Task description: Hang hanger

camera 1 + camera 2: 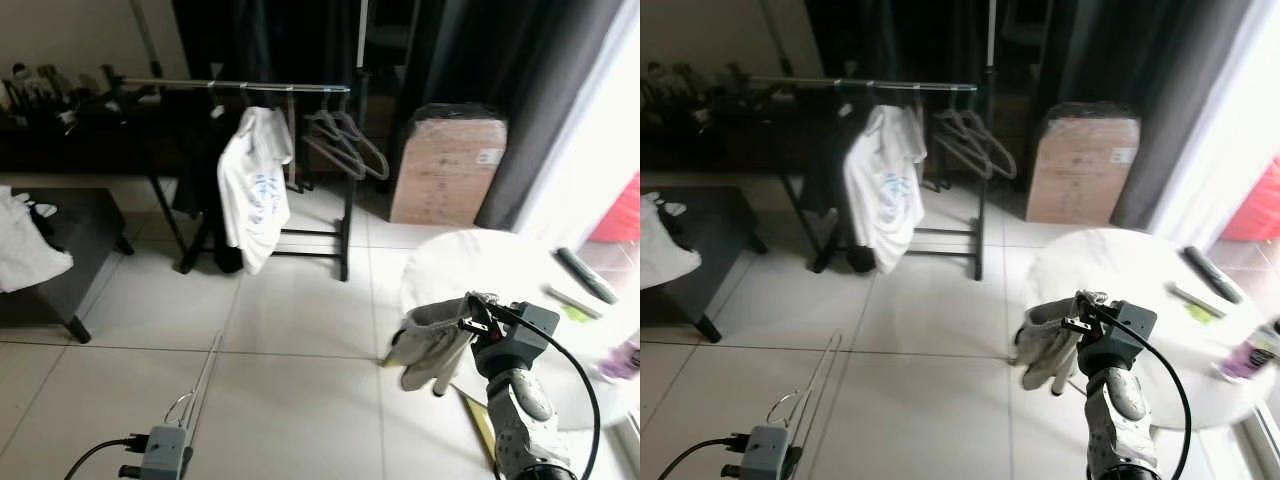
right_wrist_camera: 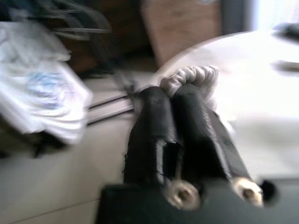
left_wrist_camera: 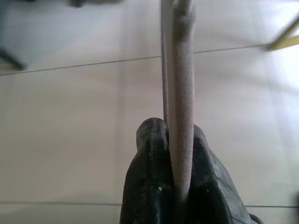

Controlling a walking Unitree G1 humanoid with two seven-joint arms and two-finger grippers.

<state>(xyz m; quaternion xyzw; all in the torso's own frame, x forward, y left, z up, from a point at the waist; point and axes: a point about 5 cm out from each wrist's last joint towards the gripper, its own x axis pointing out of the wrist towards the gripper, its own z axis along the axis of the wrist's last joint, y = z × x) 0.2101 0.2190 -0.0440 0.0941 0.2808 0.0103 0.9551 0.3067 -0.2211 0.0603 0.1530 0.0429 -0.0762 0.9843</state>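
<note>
My left gripper (image 3: 170, 128) is shut on the bar of a thin grey hanger (image 1: 205, 378), low at the front left above the tiled floor; the hanger's wire hook (image 1: 179, 406) curls beside my wrist. My right gripper (image 1: 468, 320) is shut on a bunched grey-white garment (image 1: 428, 345), which droops in front of the round table. At the back stands a black clothes rack (image 1: 240, 88). A white T-shirt (image 1: 254, 185) hangs on it, with several empty hangers (image 1: 345, 140) at its right end.
A round white table (image 1: 500, 265) at the right carries a remote (image 1: 586, 274) and a purple bottle (image 1: 625, 358). A cardboard box (image 1: 447, 170) stands by dark curtains. A dark low table (image 1: 70, 225) with white cloth (image 1: 25, 250) sits at the left.
</note>
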